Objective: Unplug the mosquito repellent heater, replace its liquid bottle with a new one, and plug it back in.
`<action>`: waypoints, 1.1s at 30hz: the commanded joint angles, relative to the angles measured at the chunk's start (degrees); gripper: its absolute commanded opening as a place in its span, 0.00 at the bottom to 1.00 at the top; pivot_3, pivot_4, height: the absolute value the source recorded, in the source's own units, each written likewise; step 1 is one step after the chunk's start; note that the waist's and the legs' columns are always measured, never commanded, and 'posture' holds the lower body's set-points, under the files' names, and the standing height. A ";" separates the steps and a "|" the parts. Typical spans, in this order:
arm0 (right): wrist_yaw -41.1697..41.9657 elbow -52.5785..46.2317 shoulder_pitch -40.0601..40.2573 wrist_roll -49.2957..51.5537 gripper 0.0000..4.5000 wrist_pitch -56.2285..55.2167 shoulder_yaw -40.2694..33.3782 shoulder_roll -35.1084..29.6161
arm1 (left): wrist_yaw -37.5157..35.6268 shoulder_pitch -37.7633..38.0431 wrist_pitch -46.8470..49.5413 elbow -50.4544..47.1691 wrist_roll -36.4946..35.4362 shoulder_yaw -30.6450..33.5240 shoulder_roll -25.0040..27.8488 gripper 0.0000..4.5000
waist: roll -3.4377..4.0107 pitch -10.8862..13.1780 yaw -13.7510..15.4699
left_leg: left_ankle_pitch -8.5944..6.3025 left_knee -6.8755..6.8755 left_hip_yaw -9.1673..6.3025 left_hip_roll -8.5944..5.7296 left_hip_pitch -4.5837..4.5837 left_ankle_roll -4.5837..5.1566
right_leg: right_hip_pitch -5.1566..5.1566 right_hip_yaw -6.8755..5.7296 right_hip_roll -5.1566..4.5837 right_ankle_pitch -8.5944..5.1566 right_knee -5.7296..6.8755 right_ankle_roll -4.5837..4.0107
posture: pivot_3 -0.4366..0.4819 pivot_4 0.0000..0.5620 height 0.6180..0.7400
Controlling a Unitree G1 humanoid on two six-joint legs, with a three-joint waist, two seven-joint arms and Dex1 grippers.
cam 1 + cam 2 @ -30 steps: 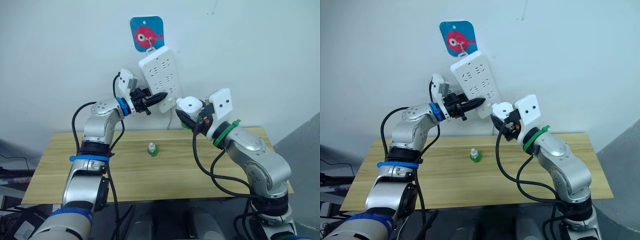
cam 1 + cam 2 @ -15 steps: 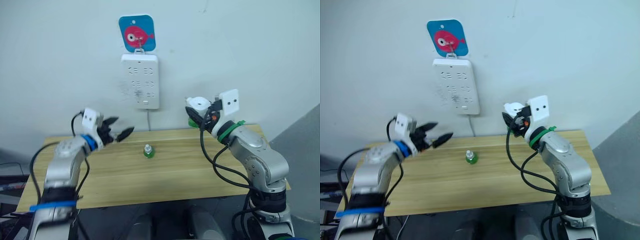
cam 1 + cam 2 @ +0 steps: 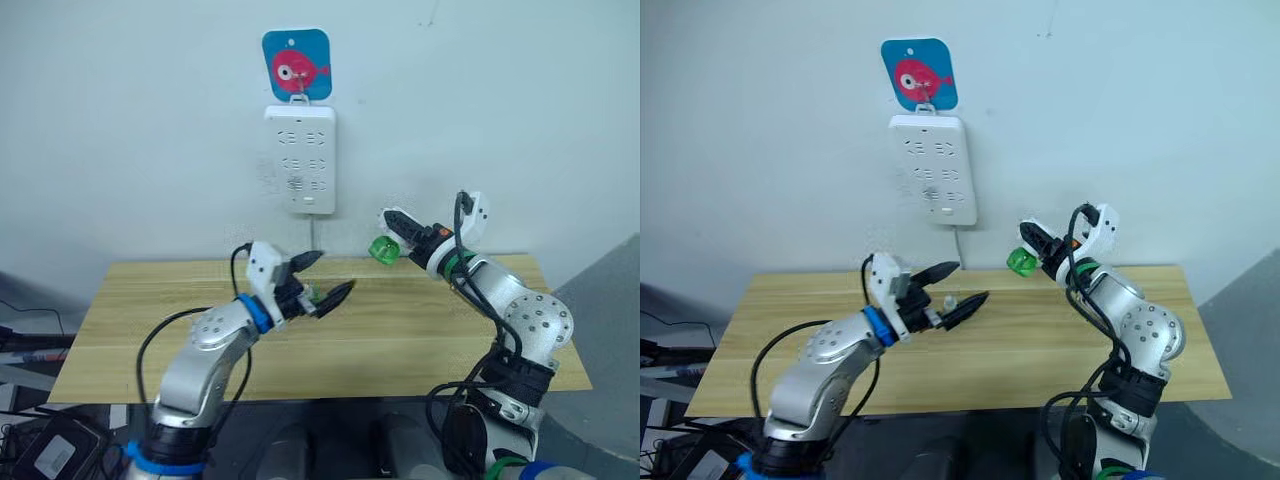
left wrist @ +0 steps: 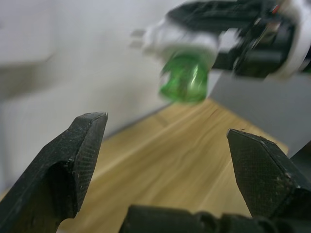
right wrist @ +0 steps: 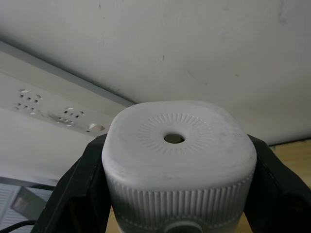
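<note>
My right gripper (image 3: 404,227) is shut on the mosquito repellent heater (image 5: 178,145), a white rounded body with a small hole in its round face, held in the air near the wall over the table's back right. Its liquid bottle (image 3: 381,248), translucent green, sticks out of the heater towards the middle and also appears in the left wrist view (image 4: 186,78). My left gripper (image 3: 972,280) is open well above the table's middle. The new one (image 3: 950,300) stands just behind its fingers, and little more than its white cap peeks out.
A white power strip (image 3: 300,158) hangs straight on the wall under a blue tag with a red fish (image 3: 297,63), its cord dropping behind the wooden table (image 3: 420,335). The table ends at the front and at both sides.
The left gripper left the power strip, came down a little and moved to the capped bottle at the middle. The strip swung back straight. The right gripper turned the heater, bottle now pointing left.
</note>
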 commanded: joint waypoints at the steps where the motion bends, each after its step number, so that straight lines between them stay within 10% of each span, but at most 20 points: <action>1: -6.80 -0.11 -2.09 12.64 0.67 1.90 -4.21 3.30 | 1.59 -2.05 -2.30 0.50 1.09 -2.55 -2.51 0.97 | 0.00 0.00 -0.37 | 0.00 -0.04 0.00 0.00 0.00 0.00 | 0.00 0.00 -0.01 0.00 -0.01 0.00 | 0.38 0.36 1.00; 21: -30.44 -0.62 6.01 46.28 0.67 -19.30 13.74 -6.71 | 3.53 -7.52 -6.54 6.61 2.85 -4.10 -7.96 0.97 | 0.00 0.00 -1.86 | 0.00 -0.03 0.13 0.02 -0.07 0.05 | 0.00 0.05 0.03 0.01 -0.10 0.02 | 0.35 0.36 1.00; 29: -30.32 -0.42 7.14 49.24 0.67 -25.95 18.79 -11.94 | 3.12 -6.57 -6.53 6.34 2.27 -4.02 -8.01 0.51 | 0.00 0.00 -1.83 | 0.01 -0.04 0.13 0.02 -0.08 0.05 | 0.01 0.06 0.05 0.00 -0.12 0.02 | 0.36 0.36 1.00; 33: -30.26 -0.52 7.43 50.40 0.67 -28.25 20.72 -13.69 | 3.12 -6.59 -6.71 6.47 2.21 -4.17 -7.99 0.50 | 0.00 0.00 -1.77 | 0.01 -0.03 0.11 0.03 -0.08 0.06 | 0.01 0.05 0.06 0.00 -0.12 0.02 | 0.36 0.36 1.00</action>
